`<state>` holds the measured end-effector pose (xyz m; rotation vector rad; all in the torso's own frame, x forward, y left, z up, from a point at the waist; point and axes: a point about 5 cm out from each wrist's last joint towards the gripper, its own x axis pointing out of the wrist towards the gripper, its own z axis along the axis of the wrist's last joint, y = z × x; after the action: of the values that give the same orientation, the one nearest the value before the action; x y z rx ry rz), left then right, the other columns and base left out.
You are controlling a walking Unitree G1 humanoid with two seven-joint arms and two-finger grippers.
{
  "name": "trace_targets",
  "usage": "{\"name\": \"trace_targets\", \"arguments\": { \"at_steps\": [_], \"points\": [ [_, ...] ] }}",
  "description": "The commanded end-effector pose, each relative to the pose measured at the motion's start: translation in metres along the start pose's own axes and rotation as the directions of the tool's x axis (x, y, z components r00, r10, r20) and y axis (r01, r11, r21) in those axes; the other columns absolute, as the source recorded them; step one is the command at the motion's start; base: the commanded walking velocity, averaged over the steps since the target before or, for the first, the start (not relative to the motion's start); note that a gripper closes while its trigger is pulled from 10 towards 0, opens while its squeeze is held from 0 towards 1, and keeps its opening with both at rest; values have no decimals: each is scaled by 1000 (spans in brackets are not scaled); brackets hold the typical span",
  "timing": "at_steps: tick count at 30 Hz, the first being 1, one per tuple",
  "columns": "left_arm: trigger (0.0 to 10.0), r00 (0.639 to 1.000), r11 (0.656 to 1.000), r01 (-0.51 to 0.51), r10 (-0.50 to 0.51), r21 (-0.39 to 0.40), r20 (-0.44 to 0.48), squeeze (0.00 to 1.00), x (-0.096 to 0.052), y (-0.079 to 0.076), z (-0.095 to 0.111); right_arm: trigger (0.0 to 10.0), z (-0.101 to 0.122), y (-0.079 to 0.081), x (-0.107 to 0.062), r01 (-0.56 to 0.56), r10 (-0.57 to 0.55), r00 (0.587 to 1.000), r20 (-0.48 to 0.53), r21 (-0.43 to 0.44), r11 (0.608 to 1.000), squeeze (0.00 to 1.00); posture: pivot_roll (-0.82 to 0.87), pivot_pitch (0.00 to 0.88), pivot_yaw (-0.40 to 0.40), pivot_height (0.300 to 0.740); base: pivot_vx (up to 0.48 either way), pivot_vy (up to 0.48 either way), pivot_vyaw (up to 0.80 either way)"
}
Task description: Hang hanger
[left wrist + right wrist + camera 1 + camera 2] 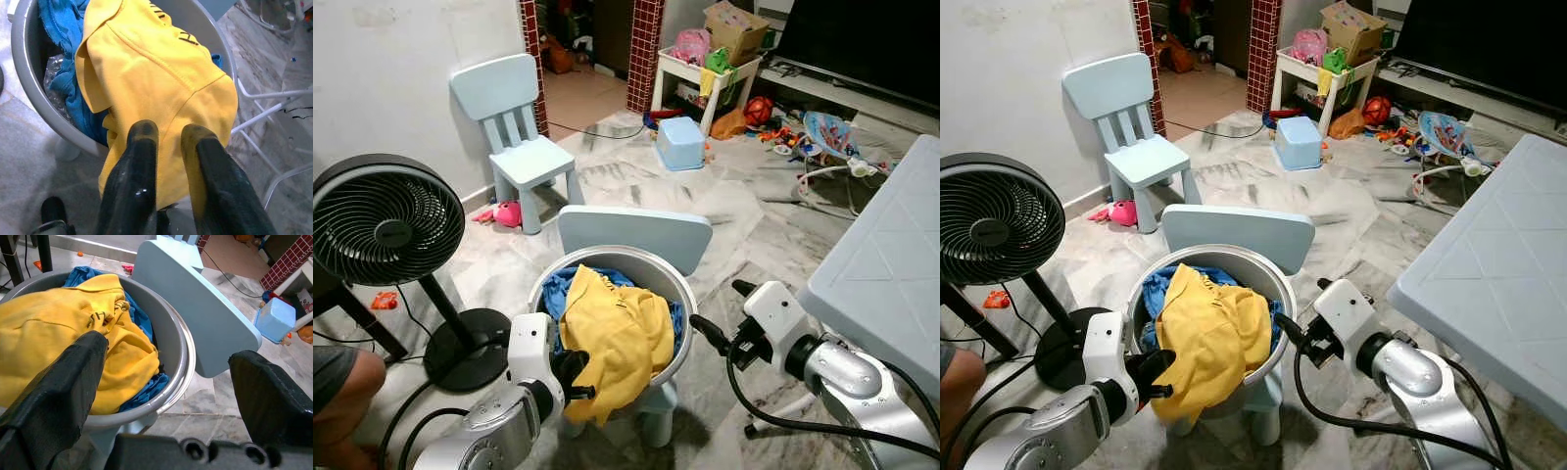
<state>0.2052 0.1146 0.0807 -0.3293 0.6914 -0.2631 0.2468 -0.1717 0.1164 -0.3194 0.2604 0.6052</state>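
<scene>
A yellow shirt [617, 333] lies on blue clothes in a grey basin [683, 289], and part of it hangs over the near rim. The basin stands on a small light-blue chair [636, 235]. My left gripper [579, 380] is at the hanging part of the shirt; in the left wrist view its fingers [142, 147] stand a narrow gap apart, tips against the yellow cloth, gripping nothing. My right gripper [718, 305] is wide open just right of the basin's rim, level with it. No hanger can be made out.
A black standing fan [382, 220] is close on the left, with a person's knee [337, 392] below it. A white table [891, 264] crowds the right side. Behind stand a second blue chair [519, 147], a blue box [680, 142] and scattered toys.
</scene>
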Motion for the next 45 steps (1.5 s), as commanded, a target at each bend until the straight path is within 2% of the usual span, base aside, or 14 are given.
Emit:
{"name": "trace_targets", "arguments": {
  "at_steps": [1,4,8,12,17,19,20,22,25,30,37,41,42,45],
  "points": [
    [10000,999,1000,0,1,27,-33,1000,0,-2,-4,10000,1,-6,-1,10,-10,1000,-1,-16,1000,0,-185,21,-66,740,0,0,0],
    [10000,998,999,6,-4,31,-69,1000,-7,1,-10,10000,1,-7,-1,11,-12,1000,-4,-17,1000,0,-183,20,-66,740,0,0,0],
    [10000,997,997,-77,78,-31,29,1000,-11,15,2,10000,0,-7,-1,11,-12,1000,-5,-17,1000,0,-170,19,-70,740,0,0,0],
    [10000,978,985,-166,171,-53,121,1000,2,35,29,10000,0,-4,2,2,-3,1000,-3,-16,1000,0,-174,17,-79,740,0,0,0],
    [10000,965,979,-198,205,-56,166,1000,23,44,49,10000,0,-5,0,-3,3,1000,-3,-20,1000,0,-193,18,-84,740,0,0,0],
    [10000,959,972,-222,231,-73,166,1000,41,48,55,10000,0,-6,-2,4,-4,1000,-8,-17,1000,0,-207,22,-87,740,0,0,0],
    [10000,959,972,-222,231,-73,166,1000,41,48,55,10000,0,-6,-2,4,-4,1000,-8,-17,1000,0,-207,22,-87,740,0,0,0],
    [10000,958,970,-216,232,-108,166,1000,57,47,60,10000,-1,-6,-6,8,-9,1000,-14,-20,1000,0,-232,26,-87,740,0,0,0],
    [10000,958,969,-216,235,-124,162,1000,66,47,62,10000,-2,-5,-9,11,-11,1000,-18,-20,1000,0,-252,29,-87,740,0,0,0],
    [10000,964,965,-190,218,-179,151,1000,96,42,71,10000,-4,-7,-25,37,-38,998,-46,-26,999,0,-314,43,-82,740,0,0,0],
    [10000,976,972,-155,178,-176,122,1000,111,30,67,10000,-6,-8,-37,52,-54,996,-68,-30,998,0,-344,68,-73,740,0,0,0],
    [10000,988,971,-105,126,-213,91,1000,122,19,59,10000,-5,-7,-40,58,-60,995,-75,-29,998,0,-354,80,-69,740,0,0,0],
    [10000,988,966,-106,128,-235,82,0,124,18,57,10000,-5,-7,-41,59,-61,995,-77,-28,998,0,-355,80,-69,740,0,0,0],
    [10000,986,937,-118,150,-329,73,0,126,18,53,10000,-4,-8,-43,62,-64,995,-82,-27,998,0,-359,83,-68,740,0,0,0]
  ]
}}
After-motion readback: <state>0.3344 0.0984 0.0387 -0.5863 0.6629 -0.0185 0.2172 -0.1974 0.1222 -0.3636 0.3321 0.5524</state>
